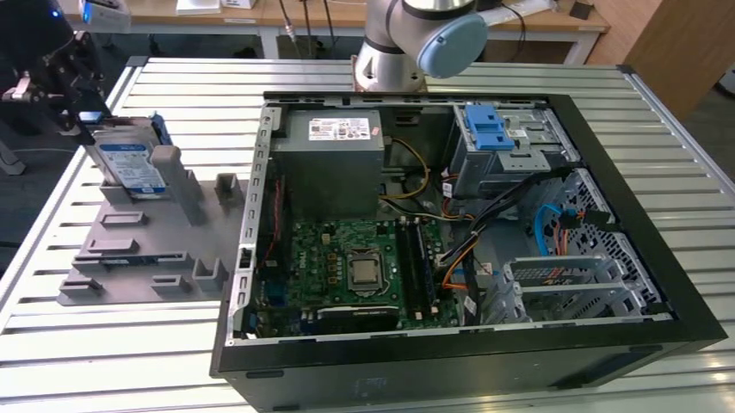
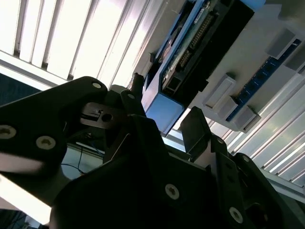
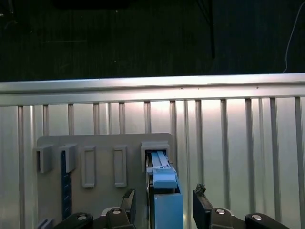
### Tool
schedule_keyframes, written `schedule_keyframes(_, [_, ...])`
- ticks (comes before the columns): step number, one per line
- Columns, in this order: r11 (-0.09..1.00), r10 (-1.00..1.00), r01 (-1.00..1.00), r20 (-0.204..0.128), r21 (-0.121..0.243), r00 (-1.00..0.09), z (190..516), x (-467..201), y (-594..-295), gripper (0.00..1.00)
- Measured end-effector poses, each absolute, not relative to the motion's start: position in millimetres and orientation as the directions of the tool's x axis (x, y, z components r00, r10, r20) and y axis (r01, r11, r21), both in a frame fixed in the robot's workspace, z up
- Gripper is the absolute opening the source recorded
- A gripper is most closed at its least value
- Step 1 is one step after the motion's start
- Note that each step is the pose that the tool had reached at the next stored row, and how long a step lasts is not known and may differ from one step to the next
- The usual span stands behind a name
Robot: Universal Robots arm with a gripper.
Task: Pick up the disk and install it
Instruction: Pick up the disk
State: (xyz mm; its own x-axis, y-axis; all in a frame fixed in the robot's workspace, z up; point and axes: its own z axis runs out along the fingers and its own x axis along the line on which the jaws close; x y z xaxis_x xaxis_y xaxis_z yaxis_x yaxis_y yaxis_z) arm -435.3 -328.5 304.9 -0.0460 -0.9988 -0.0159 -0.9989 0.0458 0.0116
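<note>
The disk (image 1: 126, 162), silver with a blue-and-white label and a blue frame, stands on edge in a slot of the grey holder plate (image 1: 138, 254) at the exterior view's left. My gripper (image 1: 83, 120) hovers at the disk's upper end, pointing straight down. In the first wrist view the disk's blue edge (image 3: 165, 193) lies between the two black fingers (image 3: 129, 200), with a gap on each side, so the gripper (image 3: 164, 199) is open. The second wrist view shows the same: the disk (image 2: 164, 107) sits between the spread fingertips of the gripper (image 2: 164, 102).
An open black computer case (image 1: 643, 327) lies on the slatted metal table (image 1: 689, 155). It holds a green board (image 1: 344, 258), a grey metal box (image 1: 333, 163) and a silver cage with a blue latch (image 1: 497, 133). The arm's base (image 1: 391, 60) stands behind the case.
</note>
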Motion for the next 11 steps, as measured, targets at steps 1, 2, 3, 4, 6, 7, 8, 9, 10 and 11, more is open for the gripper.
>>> schedule_keyframes(1, [0.046,-0.999,-0.999,-0.016,0.012,-0.046,303,-435,-328,0.59])
schedule_keyframes(2, [0.046,-0.999,-0.999,-0.016,0.012,-0.046,301,-436,-328,0.59])
schedule_keyframes(3, [0.046,-0.999,-0.999,-0.016,0.012,-0.046,299,-436,-328,0.59])
schedule_keyframes(4, [0.046,-0.999,-0.999,-0.016,0.012,-0.046,298,-436,-328,0.59])
schedule_keyframes(6, [0.046,-0.999,-0.999,-0.016,0.012,-0.046,294,-437,-329,0.59])
schedule_keyframes(7, [0.046,-0.999,-0.999,-0.016,0.012,-0.046,292,-437,-329,0.59])
schedule_keyframes(8, [0.046,-0.999,-0.999,-0.016,0.012,-0.046,290,-437,-329,0.59])
schedule_keyframes(9, [0.046,-0.999,-0.999,-0.016,0.012,-0.046,289,-437,-329,0.59])
schedule_keyframes(10, [0.046,-0.999,-0.999,-0.016,0.012,-0.046,288,-437,-329,0.59])
schedule_keyframes(11, [0.046,-0.999,-0.999,-0.016,0.012,-0.046,287,-437,-329,0.59])
